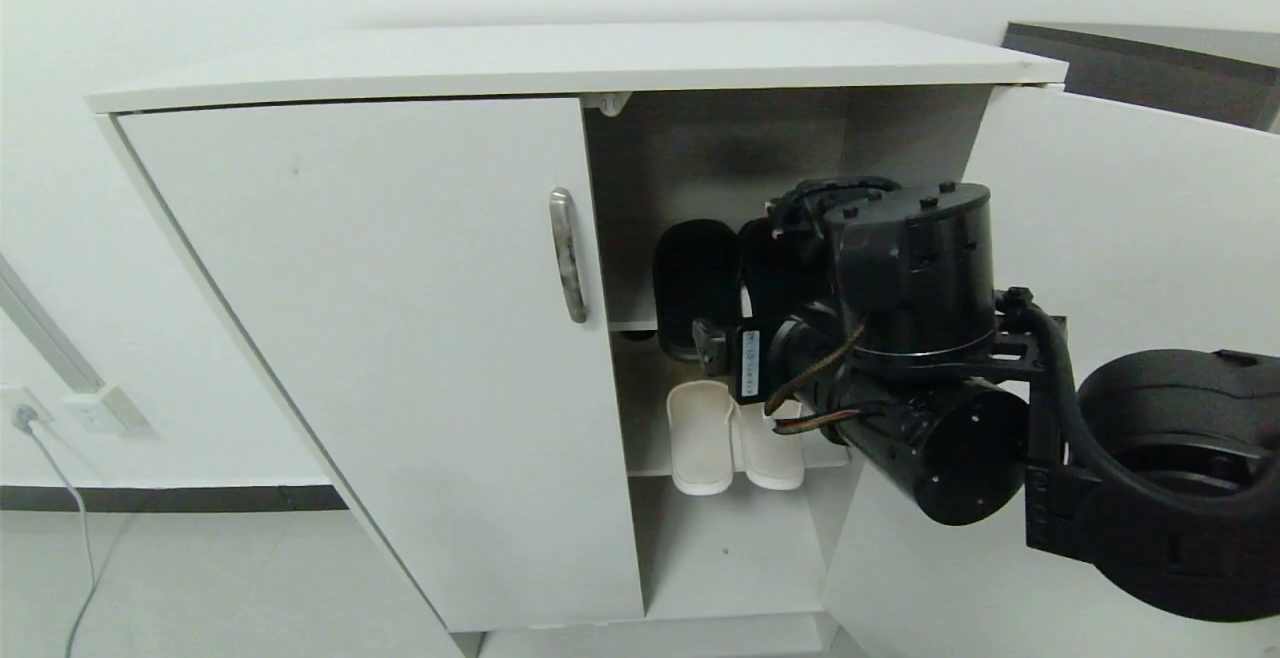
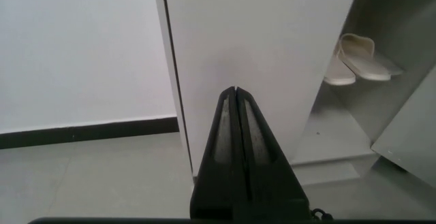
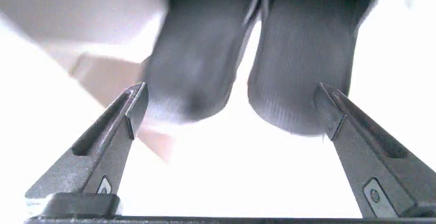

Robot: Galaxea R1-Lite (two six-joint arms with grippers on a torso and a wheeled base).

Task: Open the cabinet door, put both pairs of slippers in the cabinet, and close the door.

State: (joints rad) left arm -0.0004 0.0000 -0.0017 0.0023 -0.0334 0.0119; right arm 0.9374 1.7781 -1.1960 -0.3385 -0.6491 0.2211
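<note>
Head view: black slippers (image 1: 697,283) sit on the upper shelf (image 1: 632,324), white slippers (image 1: 720,438) at 6 o'clock below. Right gripper (image 3: 230,94) fingers (image 3: 129,115) spread, gripping nothing; left gripper (image 2: 235,91) clenched. Stowing looks done. Next: back out, swing door (image 1: 1130,268) shut.

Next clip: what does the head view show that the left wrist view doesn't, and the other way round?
Head view, not the left wrist: the black slippers at the upper shelf, the right arm in front of them, and the metal handle. Left wrist view, not the head: the left gripper, shut, pointed at the closed left door. Both: the white slippers on the middle shelf, that closed door, and the black baseboard.
</note>
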